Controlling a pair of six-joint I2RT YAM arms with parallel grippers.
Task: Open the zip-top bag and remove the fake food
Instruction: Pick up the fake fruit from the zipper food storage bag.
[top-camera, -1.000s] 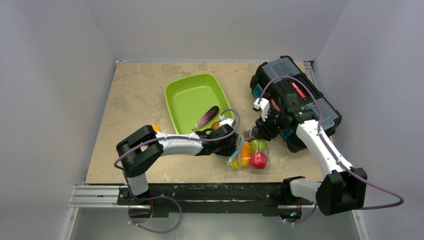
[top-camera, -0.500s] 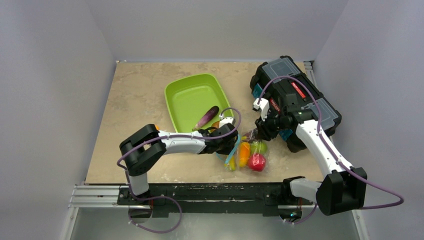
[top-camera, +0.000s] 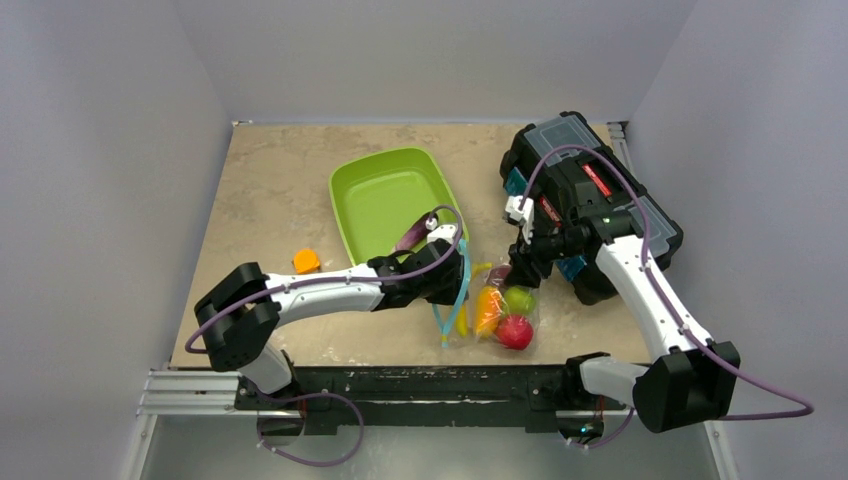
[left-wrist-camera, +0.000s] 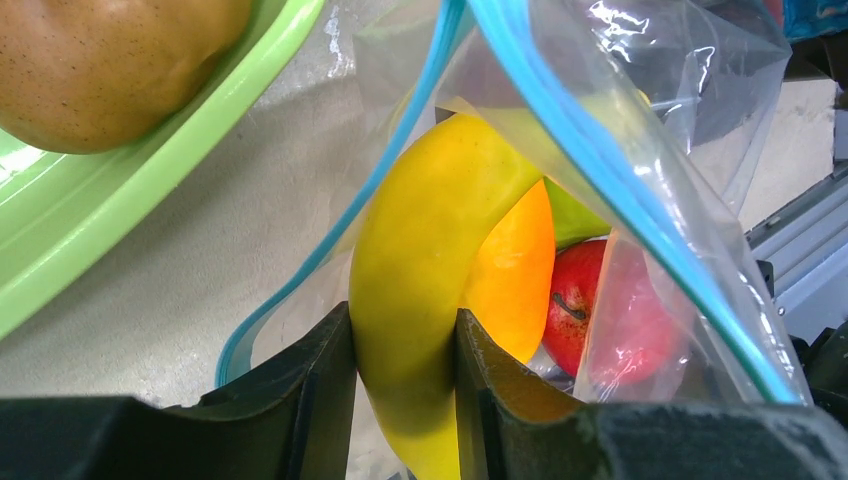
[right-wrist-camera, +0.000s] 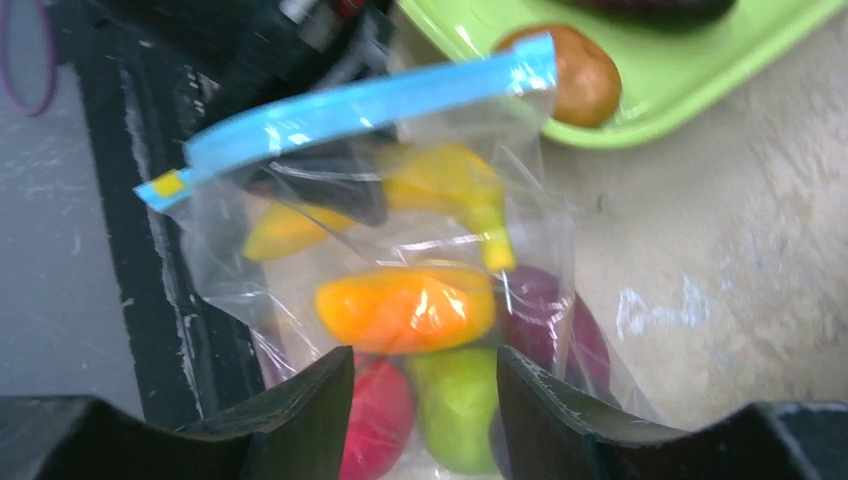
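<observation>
Zip-top bag (right-wrist-camera: 262, 222) clear, crinkly, w/ glossy curved banana (left-wrist-camera: 420, 260)

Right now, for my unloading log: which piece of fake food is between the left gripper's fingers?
The yellow banana, pinched by the left gripper; the orange piece and red apple lie ungripped beside it.

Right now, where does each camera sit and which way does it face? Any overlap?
Top external: above and behind the bases, looking down at the table; left arm and right arm show whole.
Left wrist: low at the bag's mouth, facing right; the left fingers pinch the banana.
Right wrist: at the bag's opposite end, facing left; the right fingers show at the bottom edge.
Shared: both wrist views show bag, banana, green tray.
</observation>
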